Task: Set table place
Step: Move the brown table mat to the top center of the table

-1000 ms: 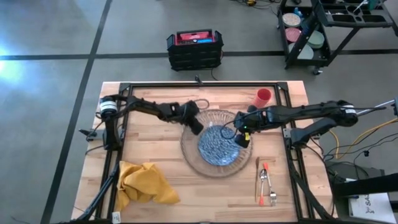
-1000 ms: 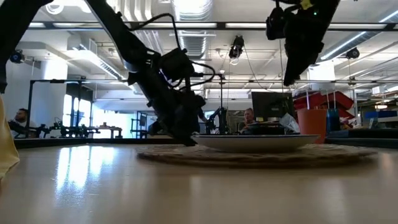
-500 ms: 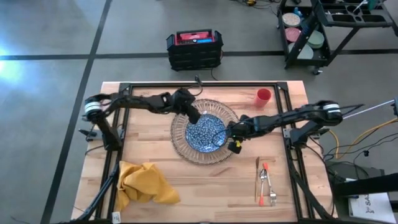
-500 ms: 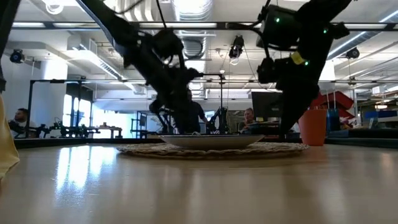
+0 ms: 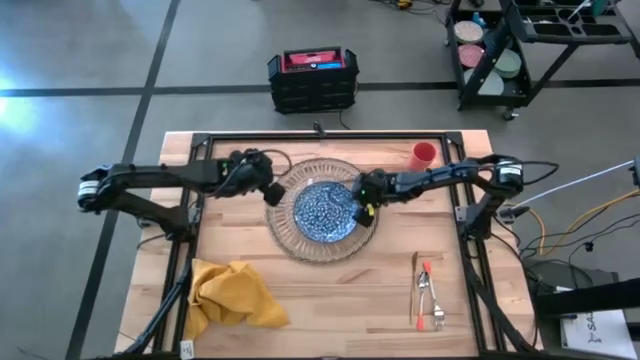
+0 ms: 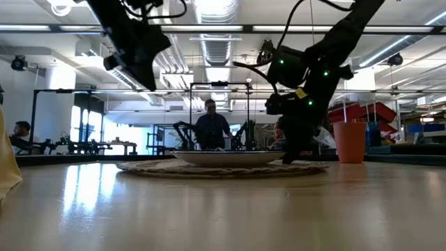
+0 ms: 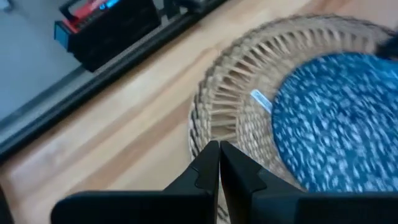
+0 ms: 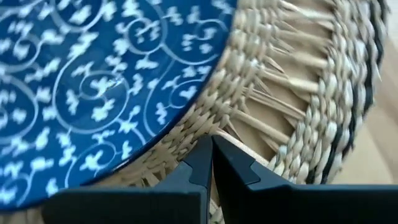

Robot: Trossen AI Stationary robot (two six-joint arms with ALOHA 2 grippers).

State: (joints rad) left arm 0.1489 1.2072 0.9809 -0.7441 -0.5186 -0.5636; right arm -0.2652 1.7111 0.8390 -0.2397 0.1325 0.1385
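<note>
Now the charger [image 5: 285,225] sits farther toward the left arm's side than a second ago, with the plate [image 5: 325,208] riding on it. Left gripper [image 5: 268,188], fingers pinched together, is lifting off its rim; right gripper [image 5: 365,212], fingers together, is pressing the opposite weave.

Cutlery [image 5: 427,292]: too small for you to tell pieces apart.
Napkin [image 6: 8,167]: cut off at your low view's left edge.

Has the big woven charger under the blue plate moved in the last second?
Yes. The charger slid left and toward the table's far edge, away from the cutlery, which stayed put.
</note>
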